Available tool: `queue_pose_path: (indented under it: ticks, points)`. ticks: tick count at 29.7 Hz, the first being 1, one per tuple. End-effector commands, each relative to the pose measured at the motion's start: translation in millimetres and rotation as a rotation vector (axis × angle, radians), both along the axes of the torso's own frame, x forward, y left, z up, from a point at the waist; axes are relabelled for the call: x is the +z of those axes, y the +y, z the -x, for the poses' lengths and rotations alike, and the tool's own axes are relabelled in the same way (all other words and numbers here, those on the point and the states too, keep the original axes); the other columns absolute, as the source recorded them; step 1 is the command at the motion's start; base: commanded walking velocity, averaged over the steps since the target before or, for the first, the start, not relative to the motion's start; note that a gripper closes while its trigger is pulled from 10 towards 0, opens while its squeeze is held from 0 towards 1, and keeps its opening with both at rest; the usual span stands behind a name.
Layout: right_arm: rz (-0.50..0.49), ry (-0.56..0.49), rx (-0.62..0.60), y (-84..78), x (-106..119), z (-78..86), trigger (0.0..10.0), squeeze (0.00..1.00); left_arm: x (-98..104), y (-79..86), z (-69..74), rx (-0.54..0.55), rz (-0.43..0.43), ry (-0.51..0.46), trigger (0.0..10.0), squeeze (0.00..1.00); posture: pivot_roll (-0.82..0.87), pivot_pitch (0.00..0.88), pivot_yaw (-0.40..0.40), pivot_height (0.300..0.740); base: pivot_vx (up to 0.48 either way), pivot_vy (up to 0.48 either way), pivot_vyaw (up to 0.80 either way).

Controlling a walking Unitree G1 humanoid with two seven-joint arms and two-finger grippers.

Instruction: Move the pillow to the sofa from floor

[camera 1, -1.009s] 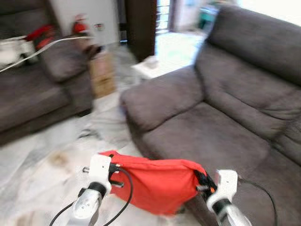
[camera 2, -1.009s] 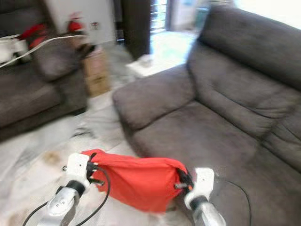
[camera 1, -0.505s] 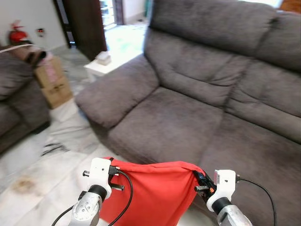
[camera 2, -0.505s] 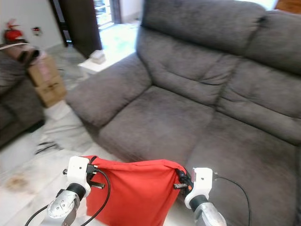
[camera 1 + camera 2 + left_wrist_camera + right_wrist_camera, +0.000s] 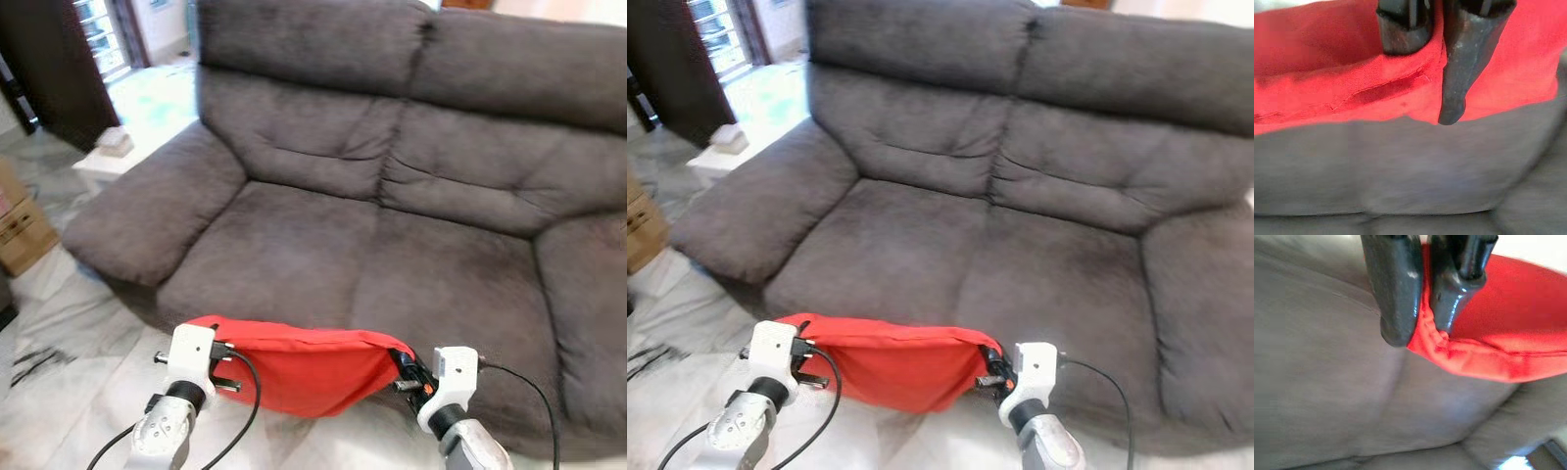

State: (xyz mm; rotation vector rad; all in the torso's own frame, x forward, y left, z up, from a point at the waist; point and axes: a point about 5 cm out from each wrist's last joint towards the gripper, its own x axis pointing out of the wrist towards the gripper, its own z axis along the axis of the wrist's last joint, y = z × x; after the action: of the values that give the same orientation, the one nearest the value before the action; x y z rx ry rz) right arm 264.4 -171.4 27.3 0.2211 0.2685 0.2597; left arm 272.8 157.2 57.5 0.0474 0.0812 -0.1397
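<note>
We hold the red pillow [image 5: 309, 367] stretched by its corners, left pincer [image 5: 227, 354] and right pincer [image 5: 409, 373] each clamped on fabric, before the grey sofa [image 5: 392, 245]; thin grips could slip, dropping it on the floor [image 5: 59, 323].

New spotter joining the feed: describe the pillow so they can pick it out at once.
Find the big grey sofa; just before its seat edge hangs the pillow, stretched between the left gripper and right gripper. It is the one bright red thing there.
</note>
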Motion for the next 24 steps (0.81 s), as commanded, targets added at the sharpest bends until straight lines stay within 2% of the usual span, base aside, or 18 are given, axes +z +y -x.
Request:
queue_pose_path:
  ticks: [1,3,22,24]
  points:
    - [-0.006,-0.056,-0.012,0.3,9.5,-5.0,10.0,0.0,15.0,7.6,-3.7,0.009,-0.014,-0.081,10.0,0.0,0.0,0.117,0.007,0.74,0.0,0.0,-0.8]
    - [-0.004,-0.059,-0.012,0.3,9.7,-5.1,10.0,0.0,15.2,7.5,-3.8,0.007,-0.015,-0.082,10.0,0.0,0.0,0.113,0.007,0.74,0.0,0.0,-0.8]
    - [-0.013,-0.084,-0.013,2.7,11.1,-7.2,10.0,0.0,18.1,6.2,-2.4,-0.004,-0.028,-0.099,10.0,0.0,0.01,0.095,0.01,0.74,0.0,0.0,0.0]
    - [-0.012,-0.086,-0.014,3.1,11.5,-7.7,10.0,0.0,18.6,7.2,-2.7,-0.002,-0.03,-0.101,10.0,0.0,0.01,0.099,0.01,0.74,0.0,-0.285,0.0]
